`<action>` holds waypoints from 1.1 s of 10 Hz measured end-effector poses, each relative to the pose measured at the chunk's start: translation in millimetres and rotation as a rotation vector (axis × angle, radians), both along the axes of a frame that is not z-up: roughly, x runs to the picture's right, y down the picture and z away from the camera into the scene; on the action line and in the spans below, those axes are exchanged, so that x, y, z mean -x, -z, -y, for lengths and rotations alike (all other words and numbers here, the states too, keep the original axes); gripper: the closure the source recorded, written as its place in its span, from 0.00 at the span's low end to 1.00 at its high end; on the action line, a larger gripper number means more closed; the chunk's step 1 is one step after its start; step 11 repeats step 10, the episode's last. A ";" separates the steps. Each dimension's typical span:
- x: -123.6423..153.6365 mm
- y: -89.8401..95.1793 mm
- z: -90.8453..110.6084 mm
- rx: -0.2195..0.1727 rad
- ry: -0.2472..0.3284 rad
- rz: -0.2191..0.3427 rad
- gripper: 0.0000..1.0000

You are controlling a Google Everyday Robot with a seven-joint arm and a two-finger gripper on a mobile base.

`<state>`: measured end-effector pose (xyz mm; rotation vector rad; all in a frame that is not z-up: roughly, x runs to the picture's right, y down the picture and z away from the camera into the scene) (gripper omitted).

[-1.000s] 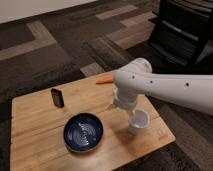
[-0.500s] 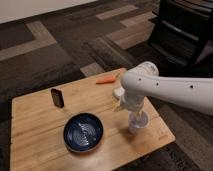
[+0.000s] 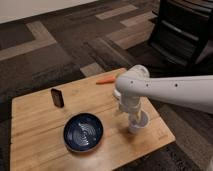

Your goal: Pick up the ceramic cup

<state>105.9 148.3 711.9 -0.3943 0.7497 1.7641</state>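
White ceramic cup [image 3: 138, 122] upright on table [image 3: 35, 140], directly under end effector [image 3: 134, 114] reaching into it; finger state can't tell.

We see a wooden table [image 3: 35, 135] on a dark carpet floor [image 3: 55, 55], and on it lie 1 dark blue bowl [image 3: 83, 133], 1 small dark block [image 3: 58, 97] standing up, 1 orange stick [image 3: 105, 80] near the far edge, and the white ceramic cup [image 3: 138, 123], with the gripper [image 3: 135, 116] down at the cup.
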 end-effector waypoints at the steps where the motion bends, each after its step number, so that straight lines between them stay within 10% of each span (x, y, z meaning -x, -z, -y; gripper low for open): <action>1: 2.1 1.5 4.2 0.006 0.033 -0.024 0.74; 3: 10.0 9.5 12.1 0.024 0.072 -0.062 0.98; 8: 48.2 59.1 93.5 -0.073 0.085 -0.035 1.00; 11: 50.3 62.4 98.6 -0.082 0.084 -0.027 1.00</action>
